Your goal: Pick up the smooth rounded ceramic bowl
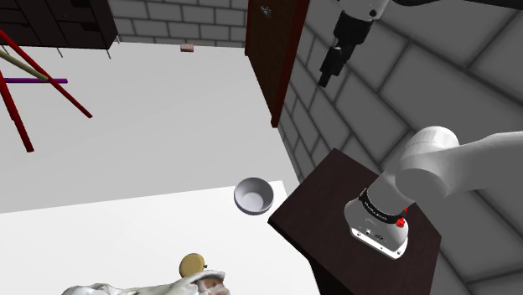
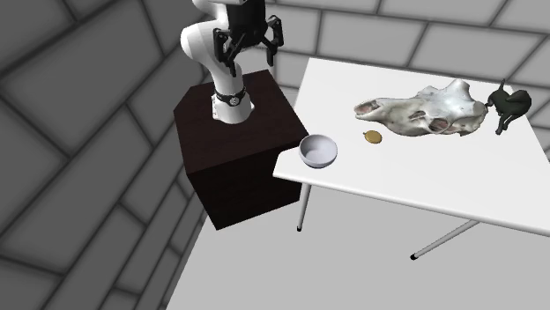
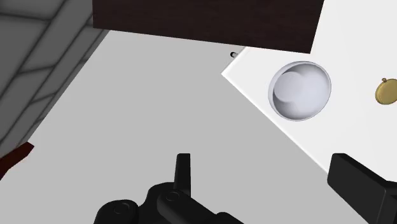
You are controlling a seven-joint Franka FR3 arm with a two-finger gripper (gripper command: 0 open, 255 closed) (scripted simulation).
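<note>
A smooth, rounded pale grey bowl (image 1: 254, 196) (image 2: 318, 151) stands upright and empty on the corner of the white table (image 2: 414, 185), close to the dark stand (image 2: 231, 145). My black gripper (image 2: 252, 53) (image 1: 327, 79) hangs high up beside the stand, well apart from the bowl. In the wrist view the gripper (image 3: 261, 164) is open with nothing between its fingers (image 3: 183, 170), over grey floor just off the table's corner. There the bowl (image 3: 300, 90) lies ahead of the fingers, off to the side of the right one.
On the table past the bowl lie a small golden disc (image 2: 373, 136) (image 3: 385, 92), a large white skull (image 2: 423, 110) and a dark figurine (image 2: 509, 106). A dark red door (image 1: 272, 50) and red rods (image 1: 42, 84) stand across the grey floor.
</note>
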